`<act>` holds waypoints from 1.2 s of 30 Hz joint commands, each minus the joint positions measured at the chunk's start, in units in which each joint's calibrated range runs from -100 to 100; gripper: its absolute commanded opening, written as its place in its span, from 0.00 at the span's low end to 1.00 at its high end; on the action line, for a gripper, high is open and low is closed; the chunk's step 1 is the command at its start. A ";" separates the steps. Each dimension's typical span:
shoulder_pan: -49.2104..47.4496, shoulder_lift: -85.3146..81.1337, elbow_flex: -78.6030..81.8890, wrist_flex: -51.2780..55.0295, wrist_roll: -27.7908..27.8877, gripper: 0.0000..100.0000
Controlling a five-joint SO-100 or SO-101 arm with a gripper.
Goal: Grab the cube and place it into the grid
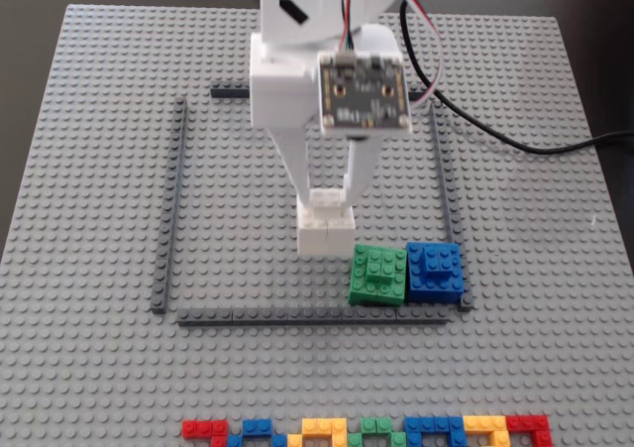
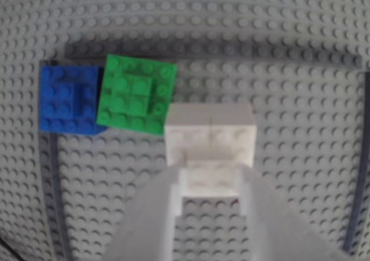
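Baseplate [image 1: 89, 120]: the big light grey studded sheet fills nearly the whole fixed view; everything I work with stands on it.

Grid [image 1: 170, 209]: four thin dark grey strips frame a square in the middle of the fixed view. The left, bottom and right strips show plainly; my own arm hides most of the top one.

My arm [image 1: 297, 80]: the white body comes down from the top centre of the fixed view, with a circuit board and wires on its front, and reaches into the square.

Green block [image 1: 377, 274] and blue block [image 1: 434, 270]: they sit touching side by side in the lower right corner of the square.

Cube [image 1: 325, 231]: the white cube is inside the frame, lower centre, just beside the green block. In the wrist view its corner [image 2: 209, 135] meets or nearly meets the green one; I cannot tell which.

My gripper [image 2: 209, 177]: my two white fingers straddle the small raised brick on the cube's top and look closed against it, so I judge I have hold of the cube.

Seated or lifted: the cube's underside is not yet pressed onto the studs.

Progress: grabbing looks done, but carrying is not, though the cube is within the frame.

Left: move it toward the bottom strip, into line beside the green block, seat it, let go, and lift clear.
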 commanded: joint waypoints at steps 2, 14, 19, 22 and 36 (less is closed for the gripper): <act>1.48 1.52 -6.37 -1.05 0.05 0.02; 1.34 5.05 -9.09 -1.54 -0.44 0.02; 0.53 6.60 -9.27 -1.98 -0.83 0.02; 0.08 7.54 -9.90 -2.08 -1.17 0.02; -0.14 10.38 -11.08 -3.30 -1.22 0.02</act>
